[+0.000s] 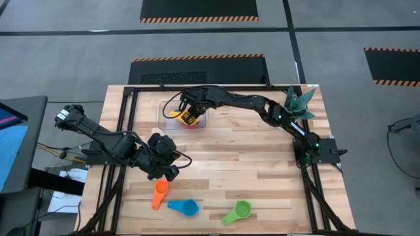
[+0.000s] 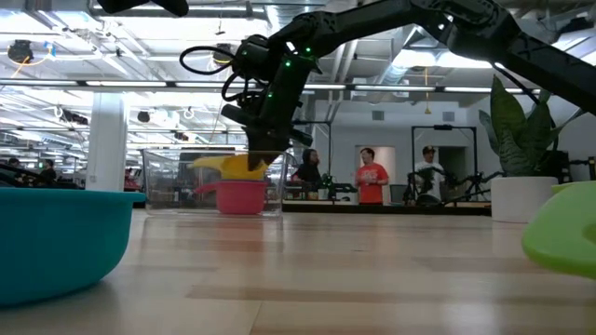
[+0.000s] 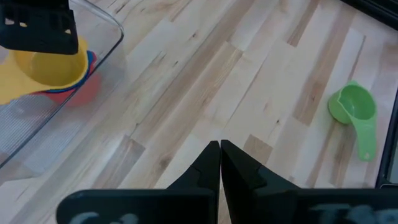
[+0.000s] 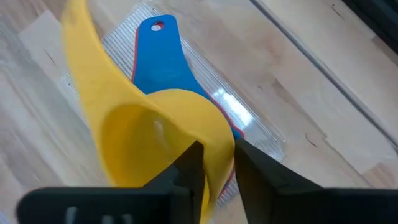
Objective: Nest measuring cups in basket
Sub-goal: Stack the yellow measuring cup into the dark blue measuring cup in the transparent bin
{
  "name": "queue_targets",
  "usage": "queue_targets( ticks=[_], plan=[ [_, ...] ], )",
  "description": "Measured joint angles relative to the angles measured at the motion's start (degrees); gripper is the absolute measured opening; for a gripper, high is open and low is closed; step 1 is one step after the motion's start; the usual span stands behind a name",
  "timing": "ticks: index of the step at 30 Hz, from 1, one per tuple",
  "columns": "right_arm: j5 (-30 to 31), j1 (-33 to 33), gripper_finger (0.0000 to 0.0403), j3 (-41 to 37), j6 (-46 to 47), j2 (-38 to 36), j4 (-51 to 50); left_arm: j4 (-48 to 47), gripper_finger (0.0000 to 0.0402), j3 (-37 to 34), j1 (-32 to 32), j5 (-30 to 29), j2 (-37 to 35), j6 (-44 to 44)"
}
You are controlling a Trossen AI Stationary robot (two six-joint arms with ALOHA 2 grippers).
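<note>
The clear basket stands at the table's far middle. In it lies a red cup with a blue cup nested inside, and a yellow cup sits tilted on top of them. My right gripper reaches down into the basket, open, one finger inside the yellow cup's bowl and one outside. My left gripper hangs shut and bare above the table's near left. The orange, light blue and green cups lie on the wood near the front edge. My right gripper's fingers stand on either side of the yellow cup's wall, on the side away from its handle, coming slanting down from above. Whether they touch the wall, I cannot tell. The cup rests tilted on the nested cups.
A white pot with a plant stands at the far right corner. Black frame rails run along the table's sides. People stand in the room far behind the table. Bare wood lies between the basket and the loose cups.
</note>
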Motion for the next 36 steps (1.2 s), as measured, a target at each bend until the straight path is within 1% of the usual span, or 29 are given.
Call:
queue_targets(
  ticks=[7, 11, 14, 17, 22, 25, 29, 34, 36],
  plan=[
    [0.06, 0.62, 0.0182, 0.00, 0.94, 0.00, -0.02, 0.00, 0.0000, 0.00, 0.00, 0.04, 0.00, 0.55],
    [-0.75, 1.20, 0.0209, 0.00, 2.21, 0.00, 0.02, 0.00, 0.0000, 0.00, 0.00, 0.08, 0.00, 0.68],
    [-1.21, 1.81, 0.0218, 0.00, 2.30, -0.04, 0.15, 0.00, 0.0000, 0.00, 0.00, 0.07, 0.00, 0.70],
    [-1.38, 2.54, 0.0218, 0.00, 1.53, -1.06, 0.40, -0.02, 0.0000, 0.00, 0.00, 0.05, 0.00, 1.04],
    [-1.49, 3.61, 0.0209, 1.31, -3.19, -5.59, -0.32, -0.22, 0.0000, 0.00, 0.00, 0.04, 0.00, 2.47],
    [-1.27, 4.48, 0.0203, 1.02, -8.93, -10.48, -5.07, -1.11, 0.0000, 0.01, 0.00, 0.04, 0.00, 2.47],
    [-1.31, 7.05, 0.0196, 1.05, -14.53, -17.37, -18.86, -3.82, 0.0000, 0.02, 0.00, 0.11, 0.00, 2.12],
    [-0.94, 11.34, 0.0188, 1.03, -16.06, -23.32, -35.85, -4.85, 0.0000, 0.02, 0.29, 0.42, 0.00, 2.10],
    [0.51, 13.56, 0.0185, -0.76, -15.39, -25.66, -35.18, -4.85, 0.0000, 0.02, 0.37, 0.43, 0.00, 2.19]
  ],
)
